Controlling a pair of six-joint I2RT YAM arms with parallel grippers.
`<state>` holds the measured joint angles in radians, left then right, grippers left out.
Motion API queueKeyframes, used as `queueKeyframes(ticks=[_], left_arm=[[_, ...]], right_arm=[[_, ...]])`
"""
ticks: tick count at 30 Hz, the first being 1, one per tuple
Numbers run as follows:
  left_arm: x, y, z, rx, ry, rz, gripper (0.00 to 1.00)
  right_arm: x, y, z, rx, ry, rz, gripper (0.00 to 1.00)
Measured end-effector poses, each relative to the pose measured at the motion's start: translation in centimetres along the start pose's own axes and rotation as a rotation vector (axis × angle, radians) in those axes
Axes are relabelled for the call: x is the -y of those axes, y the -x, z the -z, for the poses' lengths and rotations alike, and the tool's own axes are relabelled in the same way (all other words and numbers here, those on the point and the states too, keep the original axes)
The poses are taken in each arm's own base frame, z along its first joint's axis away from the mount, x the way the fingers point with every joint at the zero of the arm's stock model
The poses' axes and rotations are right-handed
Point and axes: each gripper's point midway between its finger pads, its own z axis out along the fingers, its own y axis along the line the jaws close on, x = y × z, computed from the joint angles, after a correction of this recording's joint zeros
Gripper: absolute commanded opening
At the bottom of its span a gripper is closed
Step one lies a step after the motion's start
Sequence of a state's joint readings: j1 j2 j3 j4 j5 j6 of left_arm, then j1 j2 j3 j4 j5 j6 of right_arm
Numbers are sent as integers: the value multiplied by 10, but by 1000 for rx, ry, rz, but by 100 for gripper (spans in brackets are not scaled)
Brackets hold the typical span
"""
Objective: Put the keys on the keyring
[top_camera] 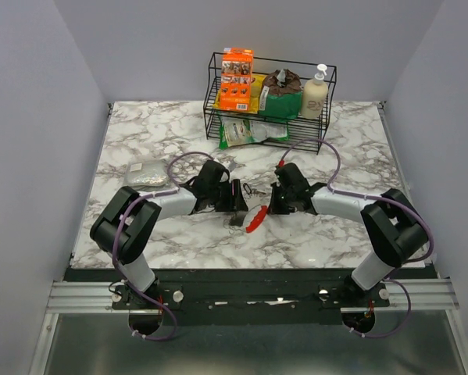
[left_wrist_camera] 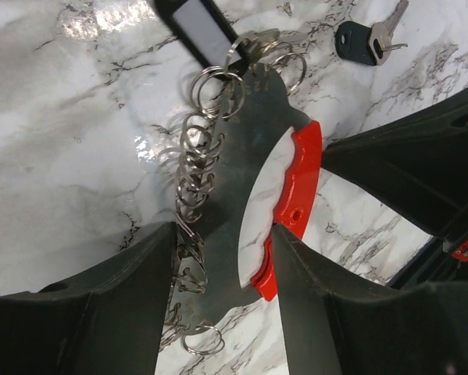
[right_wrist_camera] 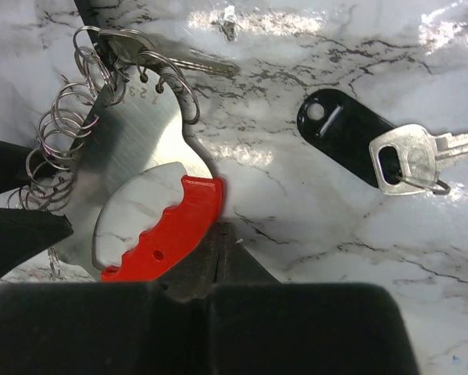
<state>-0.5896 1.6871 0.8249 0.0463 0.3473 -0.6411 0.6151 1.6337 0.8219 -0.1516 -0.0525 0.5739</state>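
Keys (right_wrist_camera: 188, 66) partly hid. among rings (right_wrist_camera: 62, 117)

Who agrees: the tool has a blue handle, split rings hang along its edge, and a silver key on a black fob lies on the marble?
The handle is red, not blue, as the right wrist view shows. The split rings, silver key and black fob are as stated.

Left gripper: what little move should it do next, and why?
Probably the left gripper should open and let go of the metal ring tool: its fingers sit either side of it, and a wider gap would free it before the loose key goes on.
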Motion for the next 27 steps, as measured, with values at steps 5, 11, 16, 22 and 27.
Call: queueKeyframes(ticks=[5, 11, 16, 22, 27], left_arm=[[0, -2, 0, 15, -15, 11, 60], [-1, -8, 5, 15, -15, 22, 60], [-6, -15, 14, 0, 22, 30, 63], [-16, -11, 36, 36, 118, 15, 71], [-13, 6, 57, 113, 162, -13, 73]], right_arm=[[-5, 6, -4, -2, 10, 19, 1], [-5, 7, -5, -2, 13, 41, 1], [-2, 6, -2, -4, 2, 54, 1], [3, 8, 11, 9, -25, 78, 3], [-3, 22, 30, 69, -7, 114, 14]])
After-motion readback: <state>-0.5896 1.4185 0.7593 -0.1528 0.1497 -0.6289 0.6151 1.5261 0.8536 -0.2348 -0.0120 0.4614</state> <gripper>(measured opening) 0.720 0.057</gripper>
